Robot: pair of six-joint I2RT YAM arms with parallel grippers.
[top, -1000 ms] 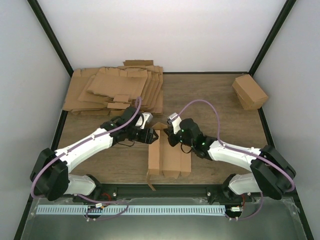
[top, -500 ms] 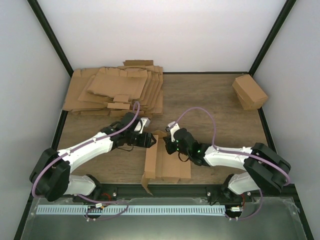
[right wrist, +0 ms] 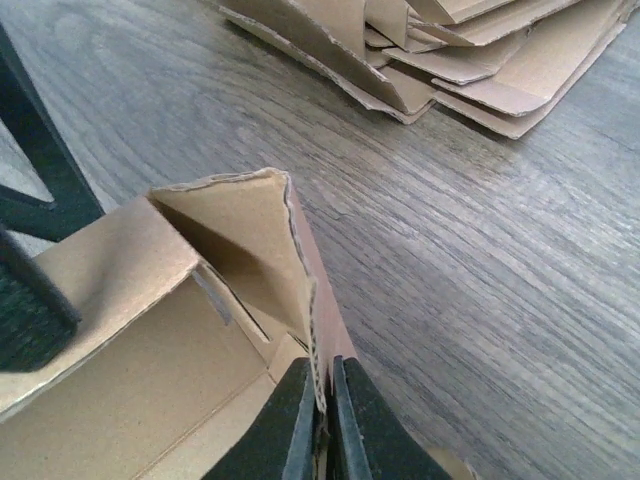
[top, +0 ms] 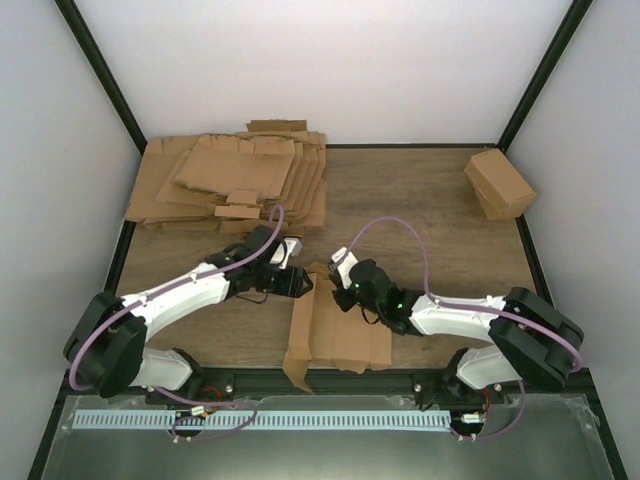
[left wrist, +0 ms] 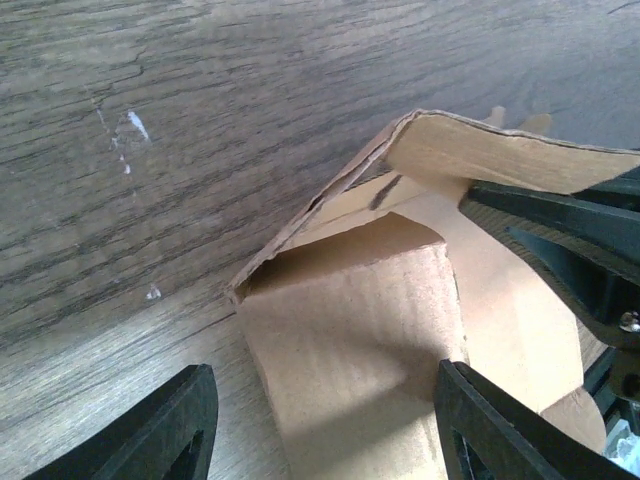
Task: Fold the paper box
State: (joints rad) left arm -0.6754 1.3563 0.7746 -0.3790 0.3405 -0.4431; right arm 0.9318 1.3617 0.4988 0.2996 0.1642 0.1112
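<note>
paper box (top: 335,335): a partly folded sheet lying on the table (top: 420,210) at its near edge, between the two arms, with one end flap standing up.
left gripper (left wrist: 330,425): jaws wide apart with a flap of the paper box between them; hard to tell whether either finger touches it.
right gripper (right wrist: 320,405): fingers nearly together, pinching the edge of the upright flap.
pile of flat sheets (top: 230,180): far left corner, well apart from the paper box.
closed carton (top: 498,183): far right corner.
</note>
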